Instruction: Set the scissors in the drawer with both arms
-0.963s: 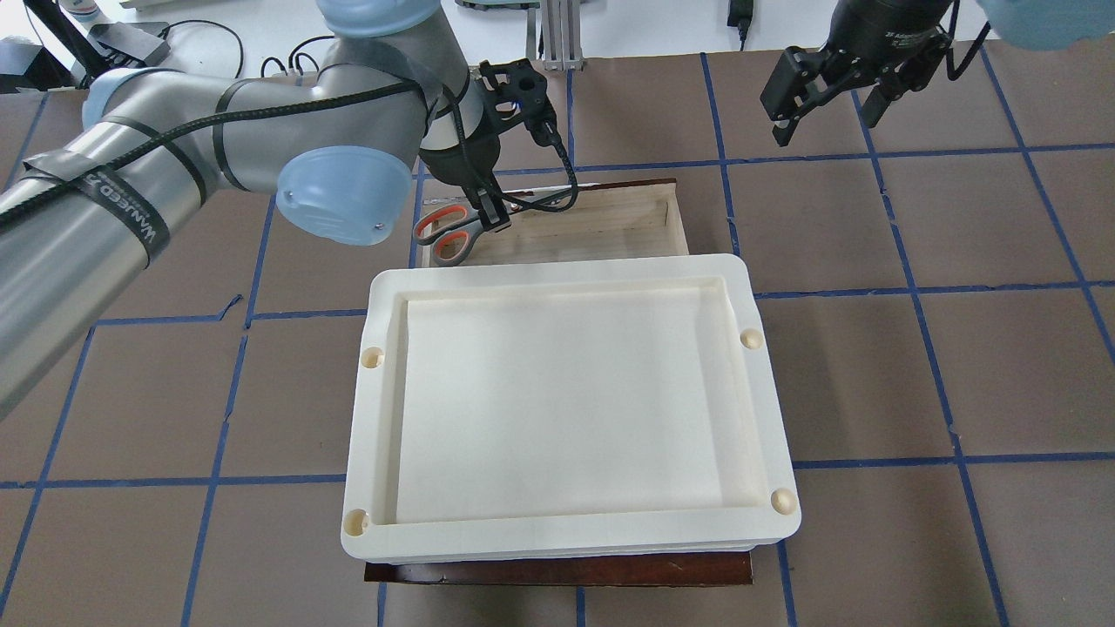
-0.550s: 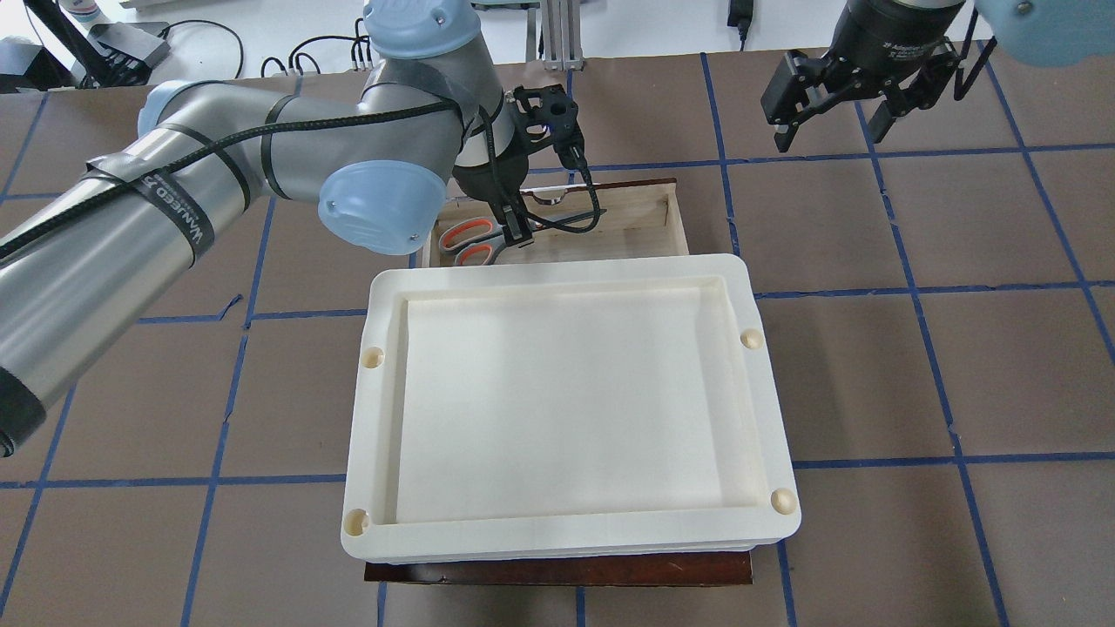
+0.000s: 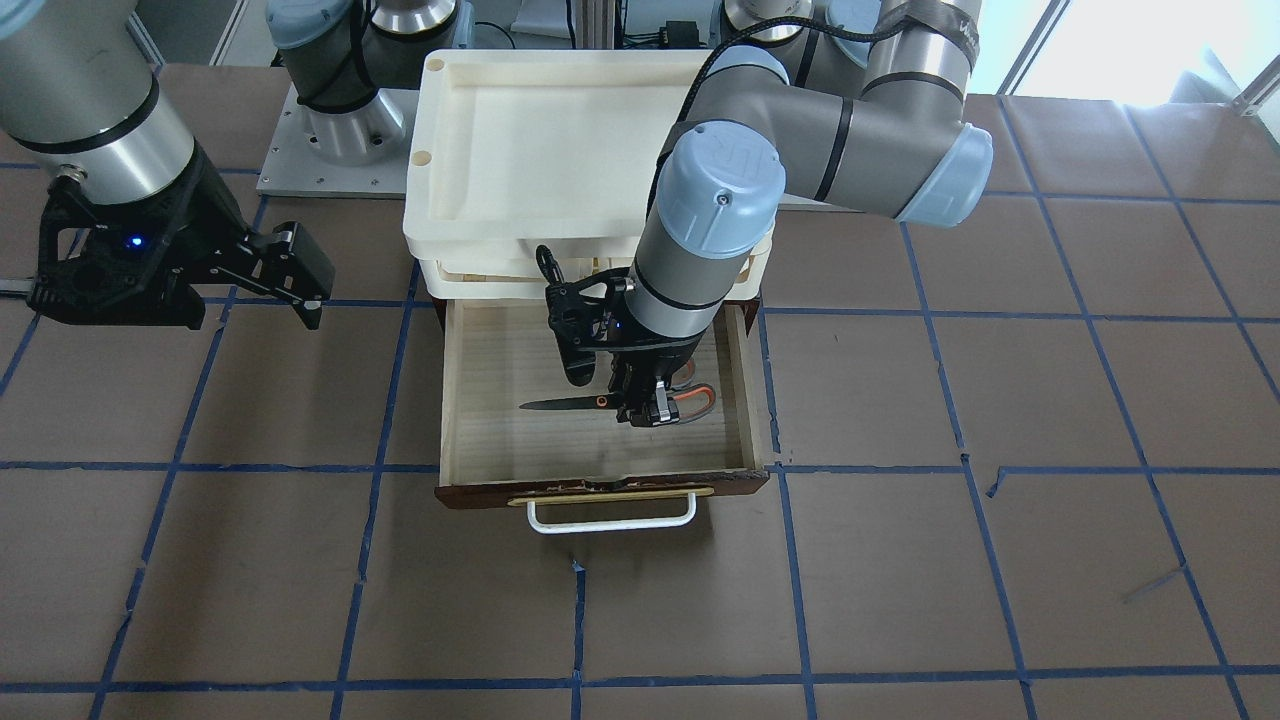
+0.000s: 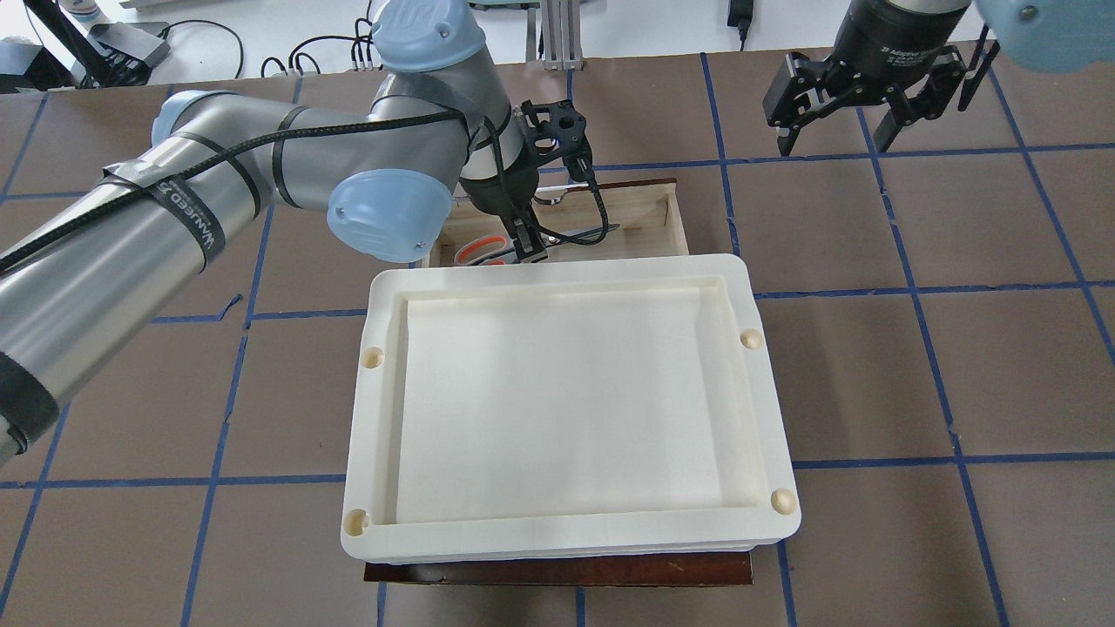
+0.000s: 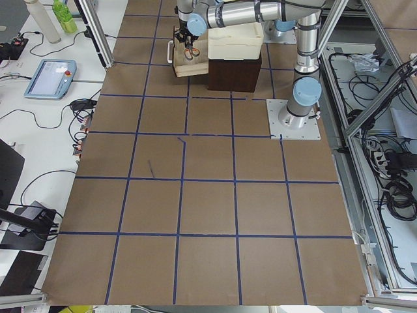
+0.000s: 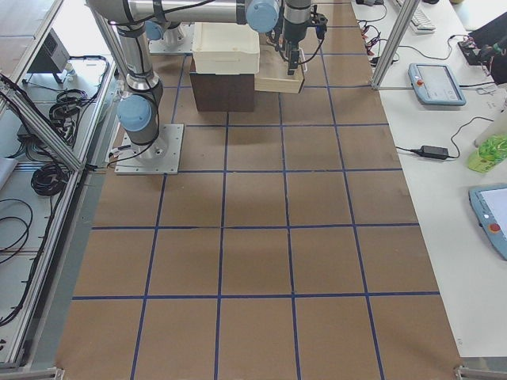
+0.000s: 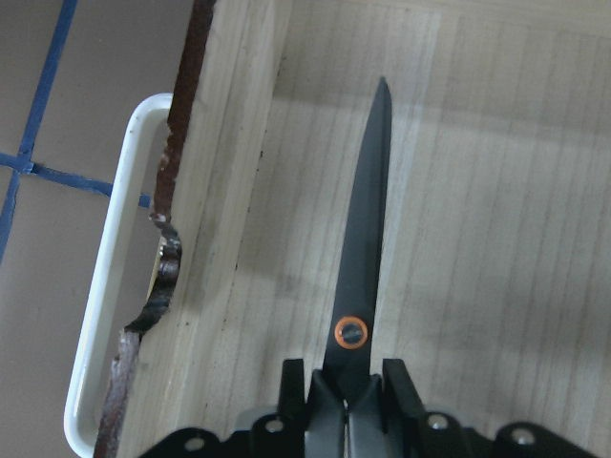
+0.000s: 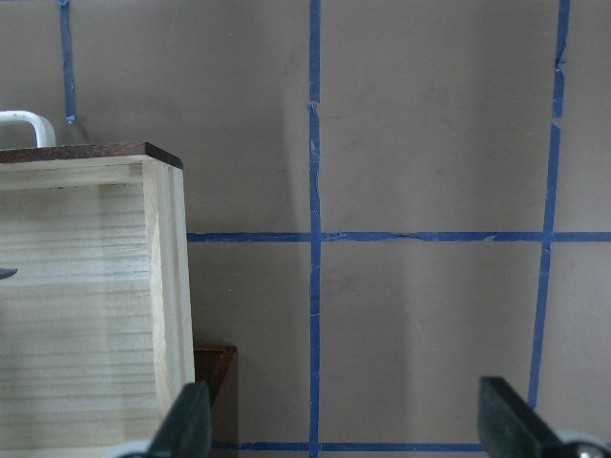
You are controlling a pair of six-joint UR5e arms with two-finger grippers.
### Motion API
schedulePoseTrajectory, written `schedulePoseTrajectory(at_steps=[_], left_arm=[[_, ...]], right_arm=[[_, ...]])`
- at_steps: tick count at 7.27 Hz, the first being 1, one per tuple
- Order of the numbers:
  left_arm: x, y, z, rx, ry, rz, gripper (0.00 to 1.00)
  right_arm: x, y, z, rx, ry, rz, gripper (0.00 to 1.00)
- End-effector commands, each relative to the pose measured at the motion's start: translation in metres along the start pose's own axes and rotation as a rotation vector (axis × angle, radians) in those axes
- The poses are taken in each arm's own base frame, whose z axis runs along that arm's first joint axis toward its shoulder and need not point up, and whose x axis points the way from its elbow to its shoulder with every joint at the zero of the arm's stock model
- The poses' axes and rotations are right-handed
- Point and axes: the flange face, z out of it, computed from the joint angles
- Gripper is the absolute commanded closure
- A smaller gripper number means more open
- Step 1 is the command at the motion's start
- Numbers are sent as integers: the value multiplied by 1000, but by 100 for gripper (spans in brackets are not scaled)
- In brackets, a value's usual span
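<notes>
Two-thirds done, at a guess: holding scissors (image 3: 575,403) pinched between narrowed jaws of left gripper (image 3: 648,412), blades jutting ahead of them, down inside open drawer (image 3: 600,490). Spread wide and empty at right gripper (image 4: 834,122), well aside. Remaining: release, withdraw, shut drawer.

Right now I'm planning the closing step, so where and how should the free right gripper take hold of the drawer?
Take the white bar handle at its middle, coming down from above. It stands off the dark front of the drawer, leaving a gap for one finger, and a centred hold should push straight. The right gripper is open.
</notes>
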Motion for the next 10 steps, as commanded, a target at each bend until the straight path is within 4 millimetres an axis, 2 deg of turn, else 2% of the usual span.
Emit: schedulePoseTrajectory(at_steps=[1,2,3,5,6,8,9,10], left_arm=[[1,-1,8,-5,14,-1,54],[0,-1,7,-2,9,-1,34],[0,-4,-7,9,-9,1,14],[3,-3,-42,25,-43,-35,5],[-1,10,-62,19,-35,-102,5],[-21,43,-96,13,-36,-193,3],[-29,68,-122,20,-60,-305,1],[-35,108,-138,1,-39,-392,0]], right_arm=[[0,1,1,-2,2,-1,0],[0,0,4,-5,0,-1,0],[0,0,5,-5,0,-1,0],[0,0,5,-4,1,-1,0],[0,0,6,-5,2,-1,0],[0,0,7,-10,2,-2,0],[0,1,6,-8,2,-2,0],[0,1,6,-8,0,-2,0]])
